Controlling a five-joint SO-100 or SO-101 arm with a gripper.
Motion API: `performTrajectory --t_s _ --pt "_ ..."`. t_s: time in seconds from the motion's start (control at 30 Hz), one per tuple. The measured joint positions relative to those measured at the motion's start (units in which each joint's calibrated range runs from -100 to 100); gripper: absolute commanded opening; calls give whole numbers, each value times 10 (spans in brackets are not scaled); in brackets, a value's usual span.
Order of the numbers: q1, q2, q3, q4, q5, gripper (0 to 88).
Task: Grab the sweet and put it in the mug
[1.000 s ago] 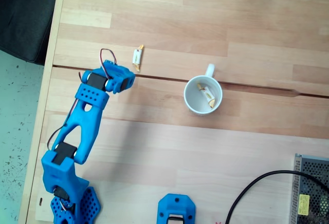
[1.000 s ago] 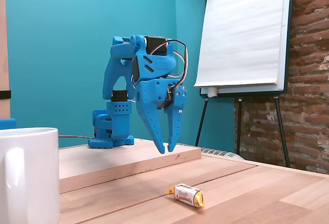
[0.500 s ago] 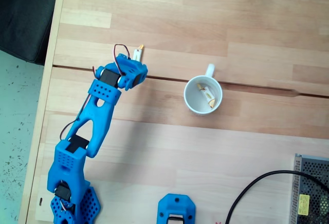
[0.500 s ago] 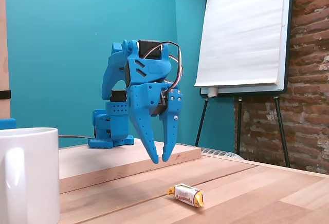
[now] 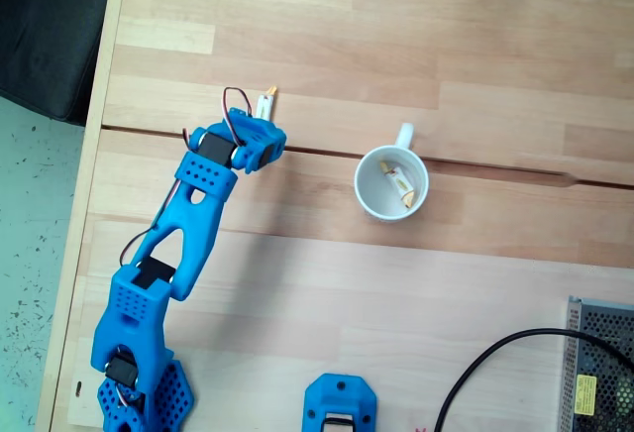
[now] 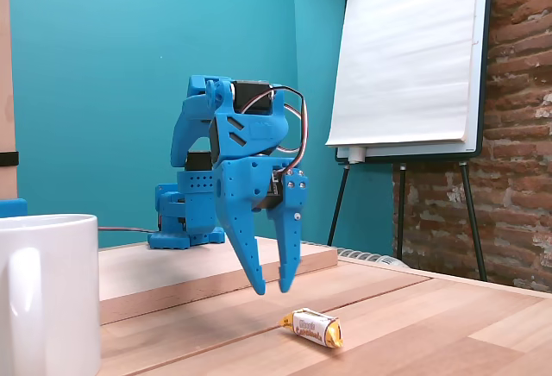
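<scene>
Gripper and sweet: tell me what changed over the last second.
The gripper moved out over the sweet and came lower, its jaws opening from nearly closed to a clear gap. It hangs just above the sweet and has not taken hold of it. The sweet lies where it was on the table. The mug, with a second sweet inside, has not moved.

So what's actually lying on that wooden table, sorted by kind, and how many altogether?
Wrapped sweets: 2, the sweet on the table, another inside the mug
Mugs: 1, the mug
Blue robot arms: 2, one with its gripper above the sweet, another partly in view
Black cables: 1
Metal mesh boxes: 1
Total: 7
</scene>
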Motion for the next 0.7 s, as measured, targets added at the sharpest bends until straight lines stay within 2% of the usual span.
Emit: performTrajectory --t_s 0.7 --pt "-41 26 -74 0 4 165"
